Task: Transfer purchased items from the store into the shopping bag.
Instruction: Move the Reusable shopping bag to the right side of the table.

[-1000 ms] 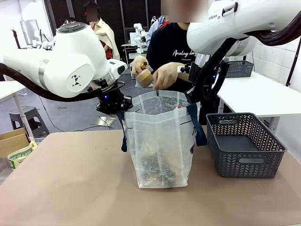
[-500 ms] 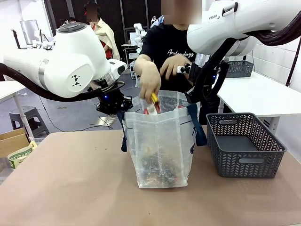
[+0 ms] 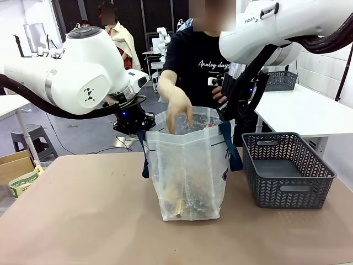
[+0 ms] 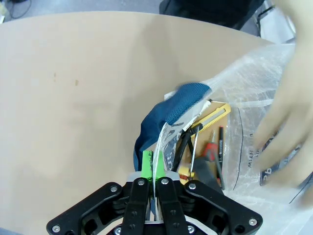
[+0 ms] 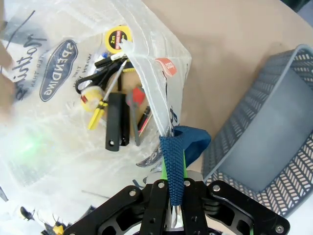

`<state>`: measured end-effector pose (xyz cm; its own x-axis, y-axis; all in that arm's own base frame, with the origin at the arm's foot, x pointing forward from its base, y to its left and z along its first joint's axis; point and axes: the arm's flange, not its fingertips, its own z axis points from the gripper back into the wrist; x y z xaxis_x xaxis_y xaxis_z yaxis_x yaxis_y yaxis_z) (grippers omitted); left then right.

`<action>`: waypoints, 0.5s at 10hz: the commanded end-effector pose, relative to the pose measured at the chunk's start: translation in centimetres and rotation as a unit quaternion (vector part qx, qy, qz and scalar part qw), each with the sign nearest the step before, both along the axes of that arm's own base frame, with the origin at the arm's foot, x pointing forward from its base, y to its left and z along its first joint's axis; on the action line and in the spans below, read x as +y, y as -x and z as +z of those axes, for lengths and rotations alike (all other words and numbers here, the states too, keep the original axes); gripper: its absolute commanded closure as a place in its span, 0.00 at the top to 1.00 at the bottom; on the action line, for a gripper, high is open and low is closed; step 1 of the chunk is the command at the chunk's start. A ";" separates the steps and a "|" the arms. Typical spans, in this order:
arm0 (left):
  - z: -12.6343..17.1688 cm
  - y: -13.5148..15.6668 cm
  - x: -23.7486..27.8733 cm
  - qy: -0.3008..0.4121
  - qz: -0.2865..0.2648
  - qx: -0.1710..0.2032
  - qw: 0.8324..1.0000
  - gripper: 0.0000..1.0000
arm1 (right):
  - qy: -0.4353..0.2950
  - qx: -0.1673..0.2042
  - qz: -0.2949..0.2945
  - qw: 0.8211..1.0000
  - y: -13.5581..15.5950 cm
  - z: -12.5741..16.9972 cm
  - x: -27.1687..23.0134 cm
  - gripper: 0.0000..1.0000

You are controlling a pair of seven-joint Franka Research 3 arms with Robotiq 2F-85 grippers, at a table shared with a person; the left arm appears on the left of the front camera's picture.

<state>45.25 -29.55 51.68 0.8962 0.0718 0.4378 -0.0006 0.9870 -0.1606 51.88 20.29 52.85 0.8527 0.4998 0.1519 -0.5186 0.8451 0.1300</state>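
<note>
- Front view: the bag point(image 3: 190, 171) stands upright in the middle of the desk point(image 3: 83, 221), its mouth stretched across between the two arms. The left fingers point(image 3: 142, 128) are at its left rim and the right fingers point(image 3: 225, 118) at its right rim. Their grip is too small to read here. A person's hand point(image 3: 179, 107), blurred, reaches into the mouth from the far side. The basket point(image 3: 287, 171) sits just beside the bag on the robot's right, nearer the right arm, and its floor looks bare. The items point(image 3: 187, 201) show as a dark jumble at the bag's bottom.
- Left wrist view: the left fingers are pinched fully together on the bag's rim where the navy strap point(image 4: 171, 115) joins it. The items lie beyond and below the fingertips, inside the bag.
- Right wrist view: the right fingers are likewise closed tight on the bag at its other strap point(image 5: 176, 156). The items lie below on one side and the basket on the other.
- Judgement: the next move depends on the mouth being held open along the line between the two grips. The hand is nearest the items.
</note>
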 end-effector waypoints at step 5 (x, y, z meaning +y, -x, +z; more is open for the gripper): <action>0.0 0.1 0.0 0.004 0.008 0.001 1.000 0.00 | -0.001 0.000 -0.001 1.000 0.0 0.0 0.0 0.00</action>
